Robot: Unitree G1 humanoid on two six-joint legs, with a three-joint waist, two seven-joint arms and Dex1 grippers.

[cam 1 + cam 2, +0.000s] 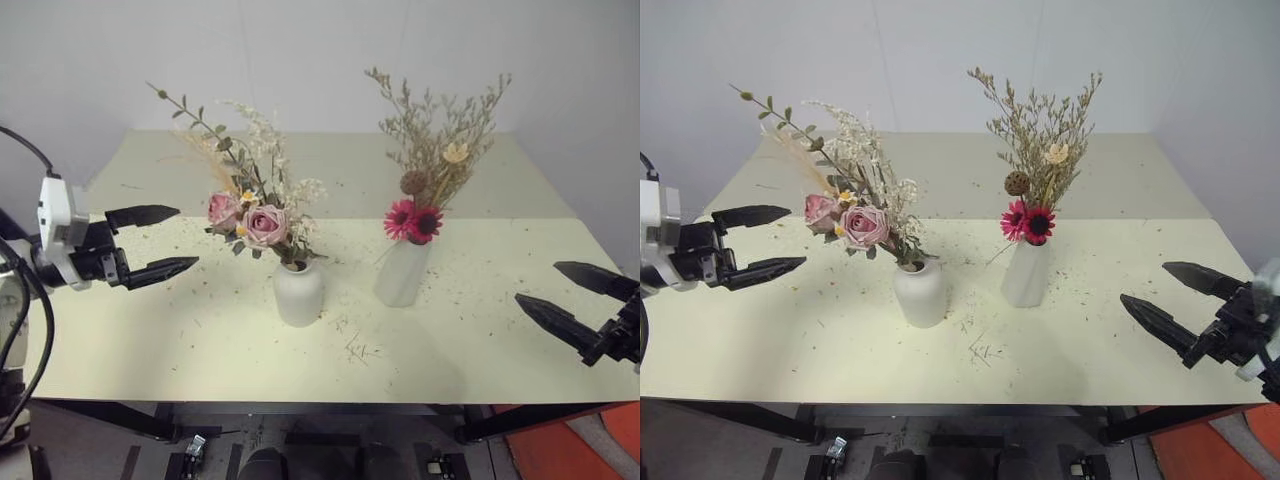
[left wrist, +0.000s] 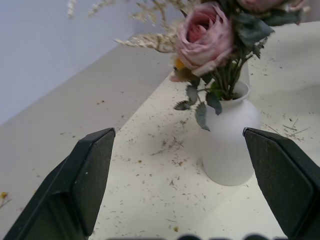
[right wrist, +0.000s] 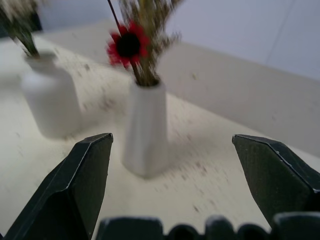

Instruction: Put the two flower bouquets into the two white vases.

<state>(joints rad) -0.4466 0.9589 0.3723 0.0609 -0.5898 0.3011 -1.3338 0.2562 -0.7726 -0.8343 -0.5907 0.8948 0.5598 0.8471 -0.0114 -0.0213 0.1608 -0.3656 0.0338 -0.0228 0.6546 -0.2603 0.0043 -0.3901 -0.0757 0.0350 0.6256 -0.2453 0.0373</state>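
Note:
The pale pink rose bouquet stands in the short round-bellied white vase near the table's middle. To its right, the pink-red daisy bouquet stands in the taller tapered white vase. My left gripper hovers open at the left side of the table, apart from the rose bouquet, with nothing between its fingers. My right gripper is open and empty near the right edge of the table. The left wrist view has the round vase between its fingers; the right wrist view has the tapered vase.
The pale yellow table is strewn with small dried flower bits around both vases. A white wall rises behind the table. Below the front edge sits dark frame hardware, and an orange surface lies at the lower right.

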